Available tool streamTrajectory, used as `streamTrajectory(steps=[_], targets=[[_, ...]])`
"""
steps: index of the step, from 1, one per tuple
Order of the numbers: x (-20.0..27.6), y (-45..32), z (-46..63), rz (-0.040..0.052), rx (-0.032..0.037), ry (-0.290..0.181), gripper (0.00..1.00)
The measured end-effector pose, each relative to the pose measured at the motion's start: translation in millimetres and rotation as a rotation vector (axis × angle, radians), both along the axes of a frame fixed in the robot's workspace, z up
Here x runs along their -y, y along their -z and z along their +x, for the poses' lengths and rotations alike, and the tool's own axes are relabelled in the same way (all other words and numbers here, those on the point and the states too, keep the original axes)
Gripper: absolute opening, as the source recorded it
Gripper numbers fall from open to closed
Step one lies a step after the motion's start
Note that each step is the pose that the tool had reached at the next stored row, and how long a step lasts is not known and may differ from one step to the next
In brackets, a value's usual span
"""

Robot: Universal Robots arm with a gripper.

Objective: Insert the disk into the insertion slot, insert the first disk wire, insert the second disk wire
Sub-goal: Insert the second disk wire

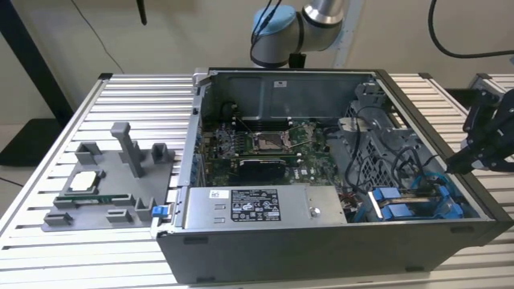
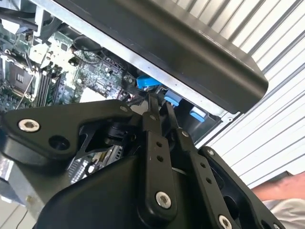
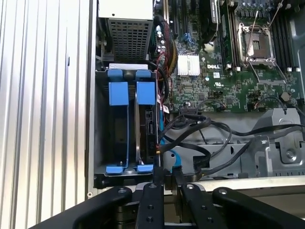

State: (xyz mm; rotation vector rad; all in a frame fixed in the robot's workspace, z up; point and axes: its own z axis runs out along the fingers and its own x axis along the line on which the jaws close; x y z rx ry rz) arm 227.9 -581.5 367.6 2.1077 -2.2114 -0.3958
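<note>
Exterior view: the disk [image 1: 410, 201], blue-framed, is being seen seated in the insertion slot [image 1: 451, 191] at the case's corner, with cables behind it; the end effector [image 1: 482, 158] is hanging beside the case. Second wrist view: fingers [image 2: 157, 143] are being shown clenched, empty. First wrist view: blue tabs and loose black cables [image 3: 205, 138] are being revealed.

A black label [image 1: 255, 205] with fine white print lies on top of the power-supply box [image 1: 321, 208], with a small white sticker [image 1: 218, 194] beside it; none of this print is legible. Another white sticker [image 1: 280, 83] is on the case's back wall. White lettering [image 3: 213, 75] marks the motherboard [image 3: 228, 90].
</note>
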Motion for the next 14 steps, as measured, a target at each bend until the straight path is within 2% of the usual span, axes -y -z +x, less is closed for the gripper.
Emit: streamTrajectory(steps=[3, 7, 10, 14], targets=[[0.6, 0.0, 0.0, 0.0024, -0.0004, -0.002, 1.00], [0.7, 2.3, 0.0, 0.0194, 0.0012, -0.006, 1.00], [0.7, 4.1, 0.0, 0.0373, 0.0034, -0.009, 1.00], [0.7, 5.1, 0.0, 0.0457, 0.0036, -0.009, 1.00]])
